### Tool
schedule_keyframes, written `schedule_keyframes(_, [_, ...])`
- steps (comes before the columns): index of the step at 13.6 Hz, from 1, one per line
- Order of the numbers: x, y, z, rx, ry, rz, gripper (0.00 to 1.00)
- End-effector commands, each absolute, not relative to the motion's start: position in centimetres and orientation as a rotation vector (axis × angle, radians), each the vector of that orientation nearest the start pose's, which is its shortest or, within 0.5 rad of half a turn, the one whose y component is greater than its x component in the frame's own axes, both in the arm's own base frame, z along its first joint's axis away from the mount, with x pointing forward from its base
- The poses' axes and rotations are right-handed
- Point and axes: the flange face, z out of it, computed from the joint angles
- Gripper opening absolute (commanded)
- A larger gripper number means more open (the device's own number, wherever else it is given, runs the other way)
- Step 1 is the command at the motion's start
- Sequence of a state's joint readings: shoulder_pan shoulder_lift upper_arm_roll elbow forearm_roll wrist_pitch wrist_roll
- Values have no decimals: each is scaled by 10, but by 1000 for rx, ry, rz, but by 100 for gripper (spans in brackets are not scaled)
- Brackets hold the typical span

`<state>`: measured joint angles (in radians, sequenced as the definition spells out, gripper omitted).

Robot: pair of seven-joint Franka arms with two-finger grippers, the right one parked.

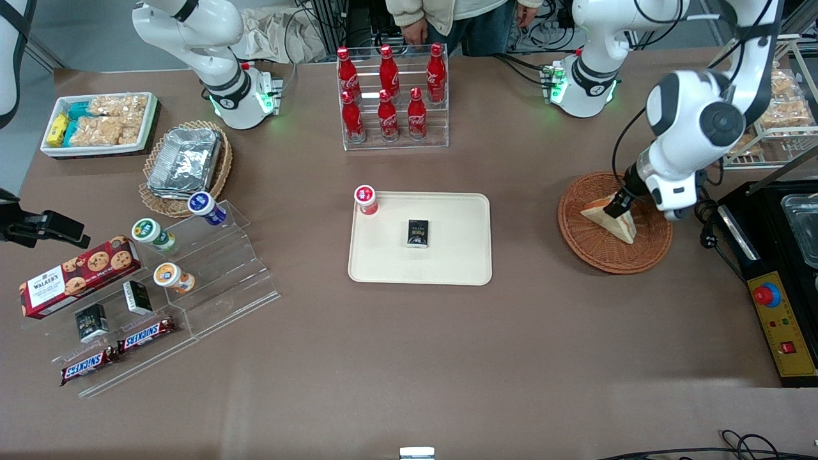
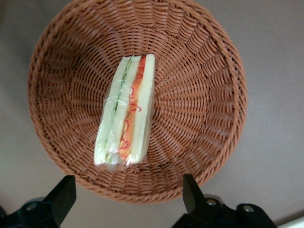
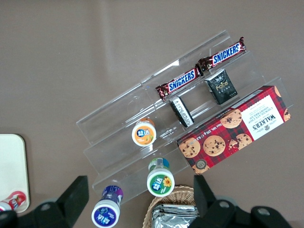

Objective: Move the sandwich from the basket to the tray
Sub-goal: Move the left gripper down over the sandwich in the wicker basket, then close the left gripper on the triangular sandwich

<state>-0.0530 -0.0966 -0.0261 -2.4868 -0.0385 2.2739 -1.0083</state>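
Tool hangs spread above sandwich in basket.

My front cam looks down on the whole bench from high up. Left wrist cam stares straight down, close, into the basket, which both views share.

Rough woven wicker basket – glossy film-wrapped sandwich – smooth matt plastic tray
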Motion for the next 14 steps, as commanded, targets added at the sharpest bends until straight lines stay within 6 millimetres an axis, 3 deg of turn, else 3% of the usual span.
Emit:
schedule_keyframes(1, [451,-38,292,-2720,-1416,183,100])
schedule_keyframes(4, [452,-33,276,-2710,-1421,193,100])
schedule_keyframes(7, [450,-3,264,-2665,-1454,184,100])
schedule_keyframes(9, [450,-2,263,-2665,-1450,182,100])
schedule_keyframes(14, [448,-4,238,-2662,-1439,205,100])
